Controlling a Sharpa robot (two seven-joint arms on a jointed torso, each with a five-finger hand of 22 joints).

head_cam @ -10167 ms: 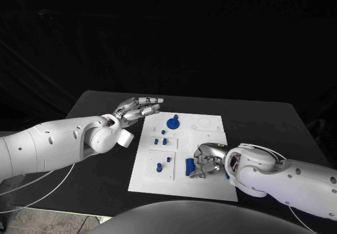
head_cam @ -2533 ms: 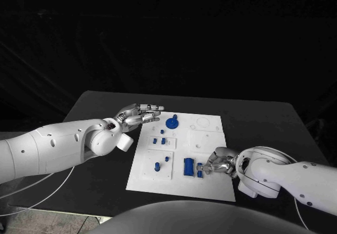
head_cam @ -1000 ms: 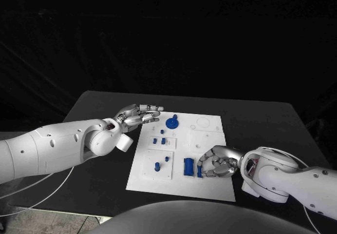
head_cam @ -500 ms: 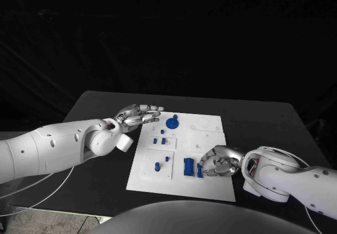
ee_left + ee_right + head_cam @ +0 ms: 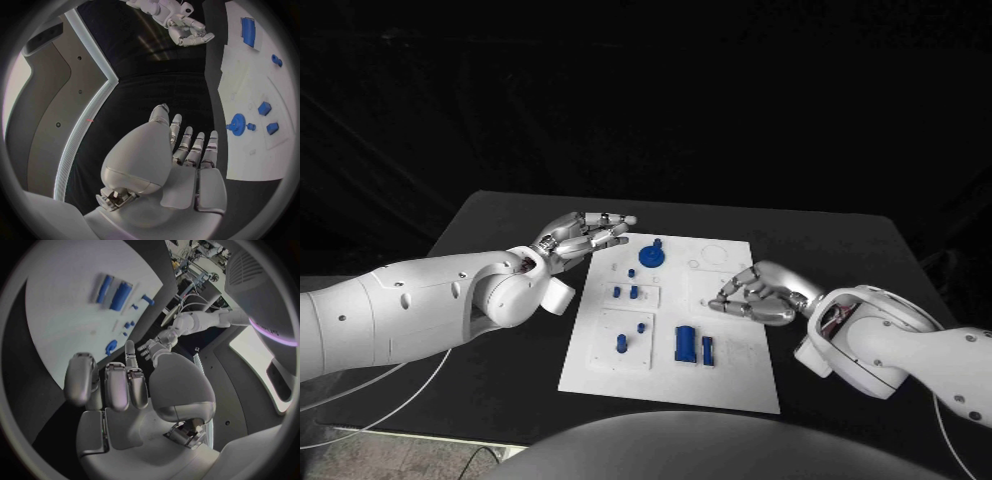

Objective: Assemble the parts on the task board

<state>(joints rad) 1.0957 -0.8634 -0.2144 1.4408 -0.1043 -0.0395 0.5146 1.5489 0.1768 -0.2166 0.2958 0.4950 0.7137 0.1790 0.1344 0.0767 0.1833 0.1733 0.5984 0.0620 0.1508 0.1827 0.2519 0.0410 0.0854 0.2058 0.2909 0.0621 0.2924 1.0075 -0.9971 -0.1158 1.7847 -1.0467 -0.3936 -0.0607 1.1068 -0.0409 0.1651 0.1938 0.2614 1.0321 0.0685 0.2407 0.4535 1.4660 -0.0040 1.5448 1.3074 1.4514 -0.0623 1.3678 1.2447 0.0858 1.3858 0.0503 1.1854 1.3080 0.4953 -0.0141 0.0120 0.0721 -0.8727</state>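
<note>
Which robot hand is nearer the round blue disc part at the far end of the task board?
Left. The left robot hand hovers open just beside the round blue disc part, off the task board edge. The right robot hand hangs farther away, above the board's right side.

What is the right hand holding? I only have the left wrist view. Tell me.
Observer: Nothing. The right wrist view shows the right hand with a bare palm and its fingers curled.
Operator: Give me its position.
Observer: In the head view it is over the right edge of the board, about midway along.
Operator: Report the nearest pieces.
Observer: A wide blue block and a thin blue bar lie side by side, nearer the robot than the hand.
</note>
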